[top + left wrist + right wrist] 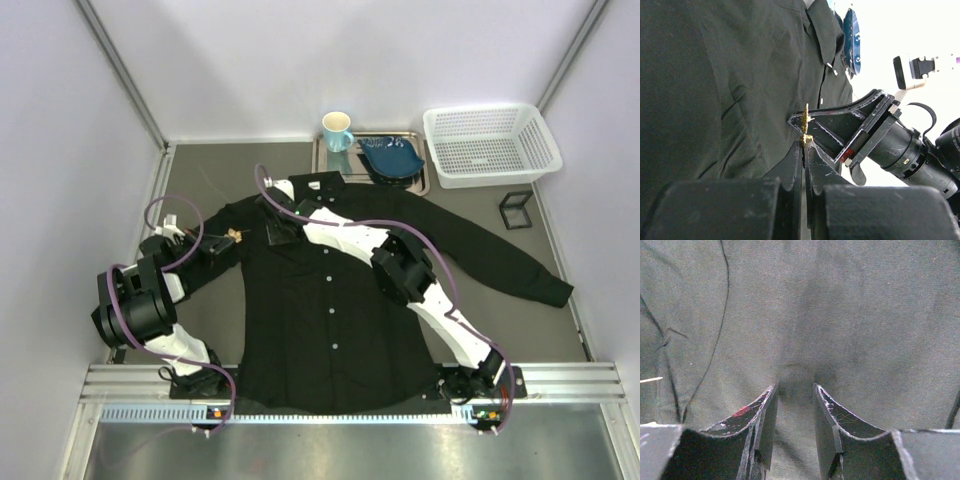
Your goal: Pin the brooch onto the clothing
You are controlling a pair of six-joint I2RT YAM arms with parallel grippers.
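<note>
The black shirt point(330, 300) lies flat, front up, with white buttons down the middle. My left gripper point(222, 241) is over the shoulder on the left, shut on the tiny golden brooch point(236, 236). In the left wrist view the brooch point(805, 122) sticks up edge-on from the closed fingertips of the left gripper point(805, 145), just above the shirt point(715, 90). My right gripper point(277, 228) is just right of the brooch, below the collar. In its wrist view the right gripper point(795, 386) is open, with both tips pressed onto the shirt point(840, 315). Its fingers point(840, 127) are several centimetres from the brooch.
A metal tray point(322, 165) behind the collar holds a blue dish point(392, 158), with a light blue mug point(337, 130) beside it. A white basket point(490, 145) stands at the back right. A small black wire stand point(516, 210) is near the sleeve on the right.
</note>
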